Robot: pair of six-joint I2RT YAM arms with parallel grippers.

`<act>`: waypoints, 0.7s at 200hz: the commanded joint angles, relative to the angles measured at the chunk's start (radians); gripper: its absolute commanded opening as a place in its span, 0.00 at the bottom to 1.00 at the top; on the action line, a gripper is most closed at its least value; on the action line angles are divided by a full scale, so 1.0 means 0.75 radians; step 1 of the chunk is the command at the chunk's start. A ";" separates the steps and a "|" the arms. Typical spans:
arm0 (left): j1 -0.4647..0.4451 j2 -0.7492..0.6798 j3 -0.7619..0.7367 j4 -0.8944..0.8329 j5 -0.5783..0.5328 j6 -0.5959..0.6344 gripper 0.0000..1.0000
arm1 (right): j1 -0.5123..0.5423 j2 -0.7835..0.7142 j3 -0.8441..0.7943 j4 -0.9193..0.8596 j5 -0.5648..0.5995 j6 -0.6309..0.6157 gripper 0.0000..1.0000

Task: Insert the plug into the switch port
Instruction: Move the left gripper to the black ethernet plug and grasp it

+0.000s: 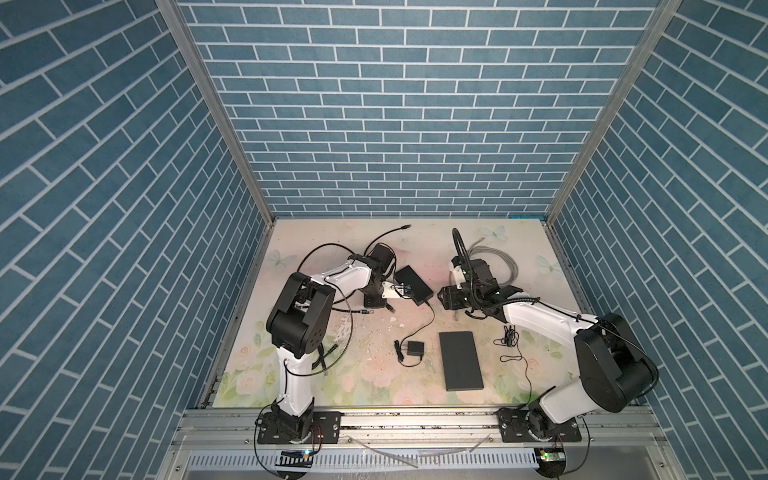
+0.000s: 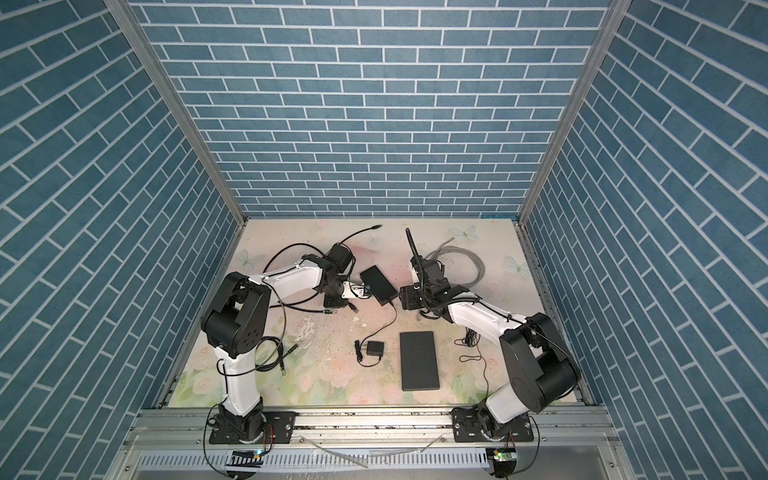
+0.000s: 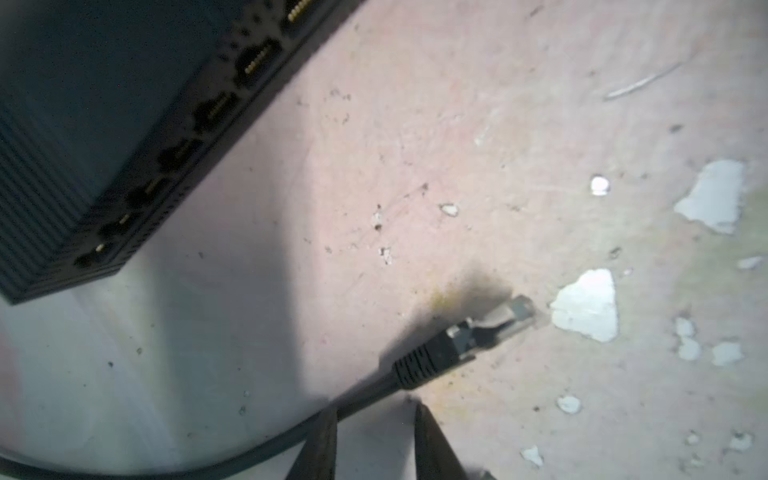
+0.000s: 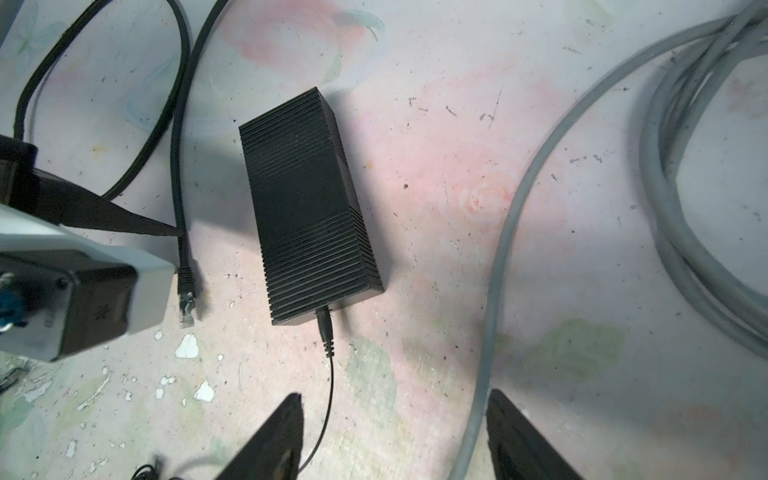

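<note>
My left gripper (image 3: 372,407) hangs low over the desk (image 1: 353,374). Its jaws are partly spread with a clear gap between them, and nothing is pinched. The black cable (image 3: 249,453) crosses under the tip of one jaw and runs on past the gap; whether I touch it there I cannot tell. Just beyond my jaw tips the cable ends in the plug (image 3: 490,328), which lies flat on the desk with its latch tab up, beside a white patch (image 3: 586,305). The plug is near the switch (image 3: 83,104) but apart from it. It lies alongside the face that carries the row of ports (image 3: 216,108) rather than pointing into it, and sits in no port. In a top view the switch lies flat on the desk between my two grippers. A thin power lead (image 4: 330,374) is plugged into its short end and trails toward my right gripper (image 4: 395,392), whose jaws are spread wide and hold nothing. The lead and a grey cable (image 4: 494,291) both run along the desk beneath that gap, each close to one jaw. Further right the grey cable gathers into a loose coil (image 4: 660,166)
</note>
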 commanded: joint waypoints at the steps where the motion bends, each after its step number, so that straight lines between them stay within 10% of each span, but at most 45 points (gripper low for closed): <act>1: -0.005 0.070 0.051 -0.078 -0.034 0.065 0.32 | -0.004 0.005 0.037 -0.034 -0.027 0.035 0.70; 140: -0.044 0.120 0.176 -0.099 -0.090 0.155 0.43 | -0.005 0.006 0.070 -0.063 -0.060 0.046 0.69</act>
